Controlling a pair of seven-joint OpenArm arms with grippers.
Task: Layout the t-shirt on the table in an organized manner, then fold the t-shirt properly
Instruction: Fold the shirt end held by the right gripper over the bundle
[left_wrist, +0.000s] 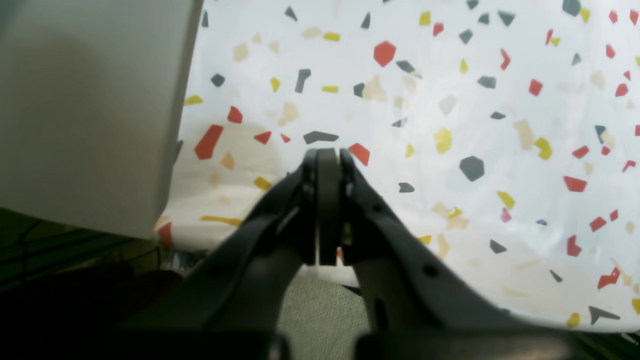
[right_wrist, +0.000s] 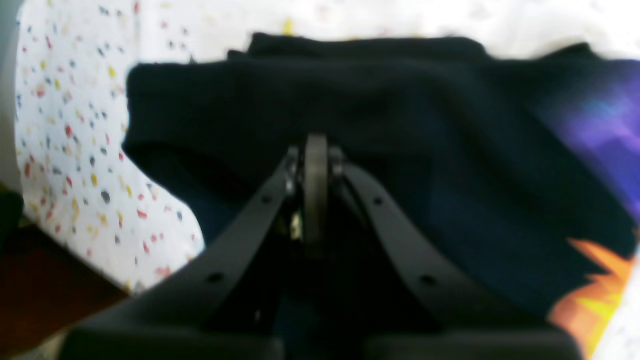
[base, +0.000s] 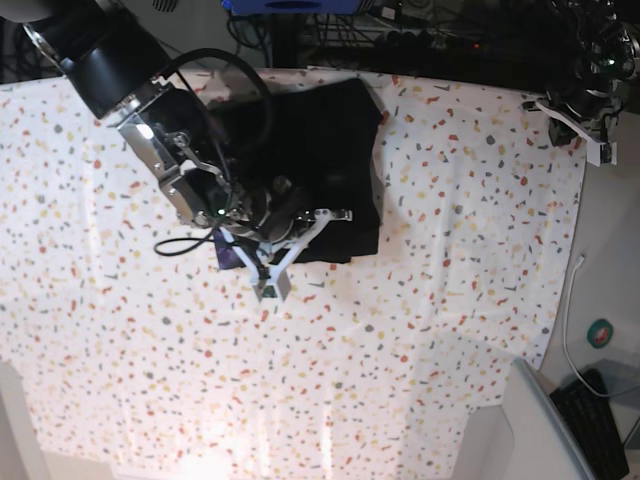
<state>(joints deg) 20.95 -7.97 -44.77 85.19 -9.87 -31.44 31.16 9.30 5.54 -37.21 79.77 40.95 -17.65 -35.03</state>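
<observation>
The black t-shirt (base: 330, 140) lies bunched in a compact heap on the speckled table (base: 400, 350), near its far edge. Its purple print (right_wrist: 600, 125) and orange sunburst (right_wrist: 595, 295) show at the right of the right wrist view. My right gripper (base: 270, 287) hangs over the shirt's near edge. In the right wrist view this gripper (right_wrist: 316, 145) is shut, with the black cloth (right_wrist: 400, 100) spread behind it and nothing visible between the fingers. My left gripper (left_wrist: 327, 152) is shut and empty above bare table (left_wrist: 450, 100), far from the shirt at the table's far right corner (base: 598, 148).
A plain grey side surface (base: 610, 250) runs along the table's right edge with a cable (base: 570, 300) and a small teal disc (base: 600, 333). A keyboard (base: 592, 420) and a grey box (base: 540, 430) sit at the near right. A grey panel (left_wrist: 90, 110) stands beside the left gripper.
</observation>
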